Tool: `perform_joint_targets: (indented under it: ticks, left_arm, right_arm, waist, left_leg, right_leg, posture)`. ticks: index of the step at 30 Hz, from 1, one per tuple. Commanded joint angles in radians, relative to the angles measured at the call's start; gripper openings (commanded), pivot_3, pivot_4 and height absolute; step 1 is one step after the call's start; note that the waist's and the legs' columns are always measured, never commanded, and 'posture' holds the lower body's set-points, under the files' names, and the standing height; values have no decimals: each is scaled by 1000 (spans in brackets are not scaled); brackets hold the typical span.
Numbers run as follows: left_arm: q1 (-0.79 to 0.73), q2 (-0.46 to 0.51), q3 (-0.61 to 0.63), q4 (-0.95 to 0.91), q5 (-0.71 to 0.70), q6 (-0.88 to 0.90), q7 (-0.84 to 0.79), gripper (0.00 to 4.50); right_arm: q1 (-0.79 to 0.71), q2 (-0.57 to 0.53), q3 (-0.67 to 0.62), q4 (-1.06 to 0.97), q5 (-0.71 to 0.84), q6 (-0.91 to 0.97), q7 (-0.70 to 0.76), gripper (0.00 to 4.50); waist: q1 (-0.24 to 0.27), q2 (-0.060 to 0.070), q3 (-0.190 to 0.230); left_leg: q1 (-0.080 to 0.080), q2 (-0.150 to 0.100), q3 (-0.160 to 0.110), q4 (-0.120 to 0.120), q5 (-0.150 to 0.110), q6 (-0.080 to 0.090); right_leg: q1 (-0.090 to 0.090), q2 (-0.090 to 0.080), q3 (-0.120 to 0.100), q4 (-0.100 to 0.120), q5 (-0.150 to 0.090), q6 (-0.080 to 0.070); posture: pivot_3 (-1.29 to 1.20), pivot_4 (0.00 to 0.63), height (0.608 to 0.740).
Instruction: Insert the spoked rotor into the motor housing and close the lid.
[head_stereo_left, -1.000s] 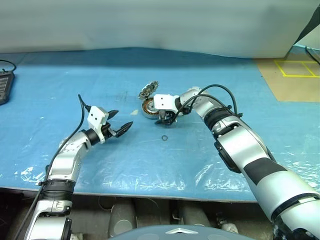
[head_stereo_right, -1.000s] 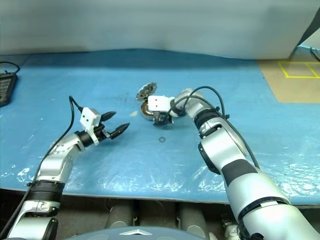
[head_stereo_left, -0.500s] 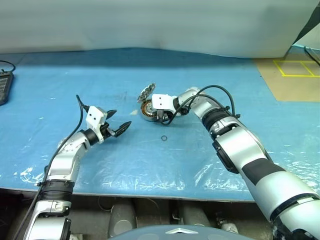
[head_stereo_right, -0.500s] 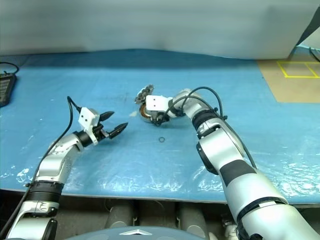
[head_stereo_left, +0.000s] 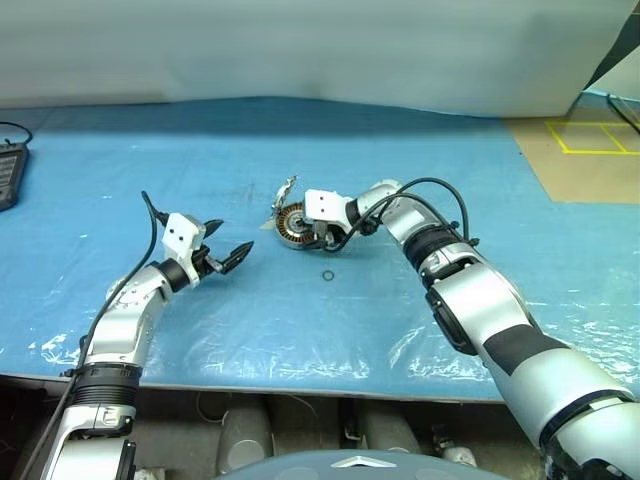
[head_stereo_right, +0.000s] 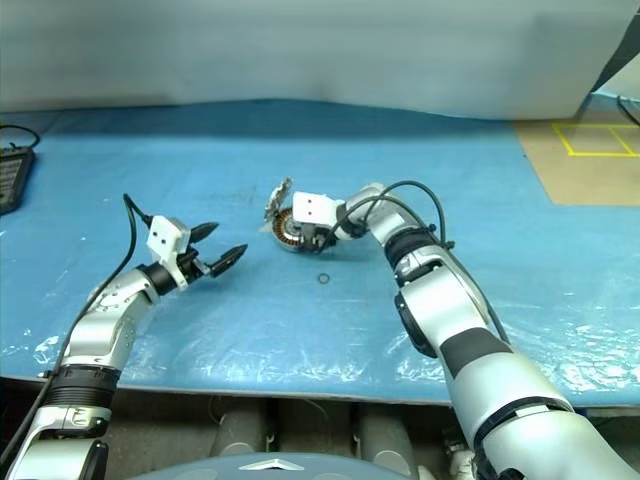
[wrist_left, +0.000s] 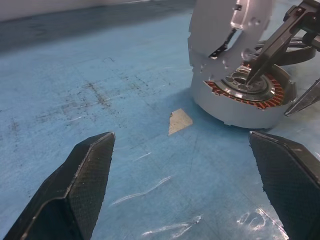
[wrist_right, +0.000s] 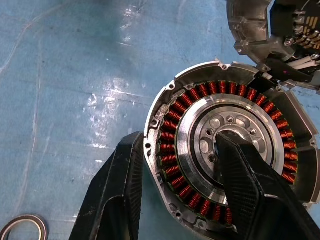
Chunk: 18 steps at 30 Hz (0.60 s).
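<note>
The lid (head_stereo_left: 285, 193) has swung upright; right pincer (wrist_right: 185, 185) straddles the motor housing (wrist_right: 235, 150) wall, clamped on it

Silver metal motor housing (wrist_right: 235, 145) with glossy copper windings, shiny metal lid (wrist_left: 227, 30), scuffed blue plastic sheet (head_stereo_left: 300, 330), matt black fingers (wrist_right: 120, 195)

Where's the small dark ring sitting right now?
The small dark ring lies flat on the blue mat near the middle of the head view, just in front of the motor housing and right gripper, apart from both.
</note>
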<state>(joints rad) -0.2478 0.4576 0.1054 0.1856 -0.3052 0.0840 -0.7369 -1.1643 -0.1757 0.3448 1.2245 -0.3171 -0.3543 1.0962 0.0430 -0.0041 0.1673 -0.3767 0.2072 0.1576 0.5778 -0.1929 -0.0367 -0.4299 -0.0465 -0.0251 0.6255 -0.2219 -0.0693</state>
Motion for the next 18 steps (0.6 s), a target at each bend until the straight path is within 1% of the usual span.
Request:
perform_joint_targets:
  ticks: [1, 4, 8, 11, 15, 16, 18]
  left_arm:
    - [0, 11, 18, -25, 1, -19, 1, 4500]
    - [-2, 9, 16, -25, 3, -20, 4, 4500]
    - [0, 11, 19, -26, 3, -21, 6, 4500]
    - [12, 15, 25, -35, 2, -20, 10, 4500]
    - [28, 20, 34, -46, 0, -18, 13, 4500]
    - [32, 23, 38, -48, 0, -18, 14, 4500]
    - [37, 27, 43, -49, 0, -20, 17, 4500]
  right_arm:
    - [5, -14, 37, 10, -53, -15, -52, 1851]
    - [7, -10, 59, 31, -76, -12, -101, 1851]
    - [9, -4, 54, 42, -66, 2, -85, 1851]
    - [2, 7, 11, 37, -20, 44, -80, 1851]
    - [-23, 42, -107, 2, 110, 225, 1, 1851]
    - [-32, 48, -129, -20, 136, 298, 19, 1851]
    - [-37, 49, -141, -74, 153, 415, 43, 1851]
  waist:
    - [0, 0, 0]
    - [0, 0, 0]
    - [0, 0, 0]
    - [0, 0, 0]
    - [-1, 0, 0]
    - [-1, 0, 0]
    - [-3, 1, 0]
  left_leg:
    - [0, 0, 0, 0, 0, 0]
    - [0, 0, 0, 0, 0, 0]
    - [5, 0, 0, 0, 0, 0]
    - [7, 0, 0, 0, 0, 0]
    - [7, 0, 0, -1, 0, 0]
    - [6, 0, 0, -1, 0, 0]
    - [5, 1, 0, -2, 0, 0]
  right_leg:
    - [0, 0, 0, 0, 0, 0]
    - [0, 0, 0, 0, 0, 0]
    - [5, 0, 0, 0, 0, 0]
    - [7, 0, 0, 0, 0, 0]
    - [6, 0, 0, -1, 0, 0]
    - [6, 0, 0, -1, 0, 0]
    - [5, 0, 0, -2, 0, 0]
  posture:
    - [0, 150, 740]
    - [0, 150, 740]
    - [0, 150, 740]
    - [0, 150, 740]
    - [0, 150, 740]
    - [0, 150, 740]
    - [0, 150, 740]
